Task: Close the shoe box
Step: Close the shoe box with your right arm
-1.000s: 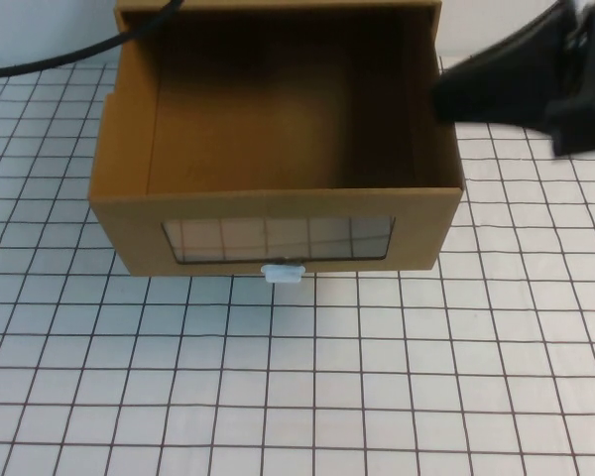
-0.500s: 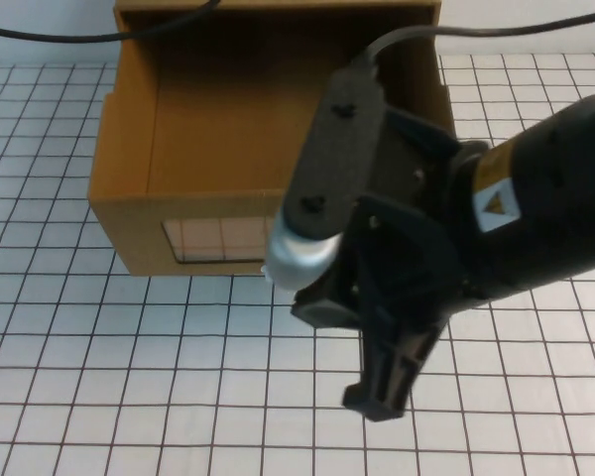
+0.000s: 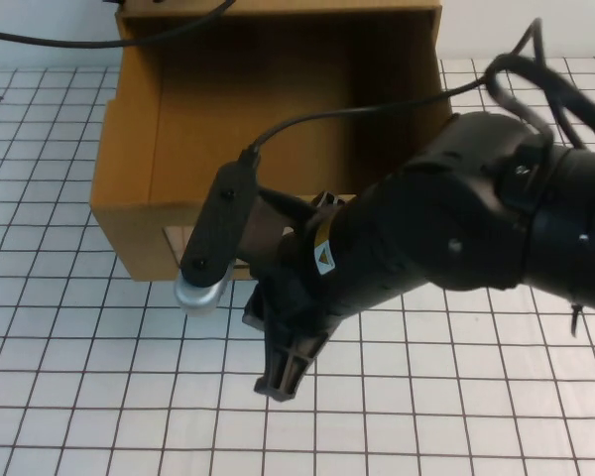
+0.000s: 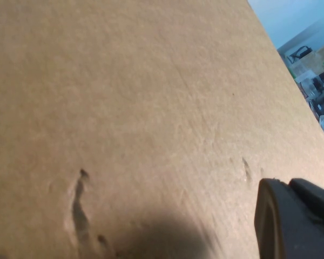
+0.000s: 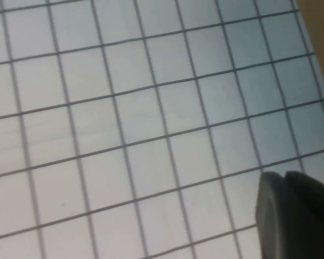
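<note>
hanging low over the gridded table just in front of the drawer's front panel, the right gripper is placed as if to push it in; whether its fingers are parted cannot be told. beyond it, the shoe box is seen pulled open at the far centre. the left gripper is held against bare cardboard, perhaps to brace the box, and its opening cannot be told either.

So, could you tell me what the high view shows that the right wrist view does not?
Only the high view shows the shoe box pulled open, and the right arm reaching across its front with the right gripper above the gridded table. Only the right wrist view shows the grid up close, plus a dark gripper part at its edge. Both share the table. The left gripper appears in neither; its own camera faces cardboard.
</note>
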Available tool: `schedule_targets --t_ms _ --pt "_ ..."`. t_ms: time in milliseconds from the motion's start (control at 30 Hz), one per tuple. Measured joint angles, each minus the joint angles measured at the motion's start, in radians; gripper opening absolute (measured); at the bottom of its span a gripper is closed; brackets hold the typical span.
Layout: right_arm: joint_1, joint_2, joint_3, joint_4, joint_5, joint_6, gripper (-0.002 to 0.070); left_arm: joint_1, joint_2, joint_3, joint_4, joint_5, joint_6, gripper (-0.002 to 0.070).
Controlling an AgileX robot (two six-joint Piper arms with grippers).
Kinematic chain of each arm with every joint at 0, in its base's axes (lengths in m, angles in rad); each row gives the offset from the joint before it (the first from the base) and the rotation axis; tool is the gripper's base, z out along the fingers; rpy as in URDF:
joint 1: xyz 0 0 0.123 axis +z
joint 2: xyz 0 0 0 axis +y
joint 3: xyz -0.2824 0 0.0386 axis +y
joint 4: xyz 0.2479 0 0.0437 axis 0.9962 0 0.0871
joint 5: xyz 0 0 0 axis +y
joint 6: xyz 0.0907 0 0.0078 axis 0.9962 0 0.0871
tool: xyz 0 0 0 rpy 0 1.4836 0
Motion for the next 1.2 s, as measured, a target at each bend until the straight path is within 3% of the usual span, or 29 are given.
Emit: schedule_targets --t_ms 267,767,1200 --pt "-0.052 0.019 0.0 -0.047 -0.088 0.002 -0.0013 0.0 0.0 -0.002 0.022 0.0 -0.013 -0.0006" --pt "-0.274 0.05 0.0 -0.011 -0.355 0.004 -0.0014 0.0 0.0 -0.002 0.024 0.0 -0.019 -0.0006" --pt "-0.29 0.148 0.0 0.052 -0.611 0.004 -0.0014 0.0 0.0 -0.002 0.026 0.0 -0.019 -0.0006"
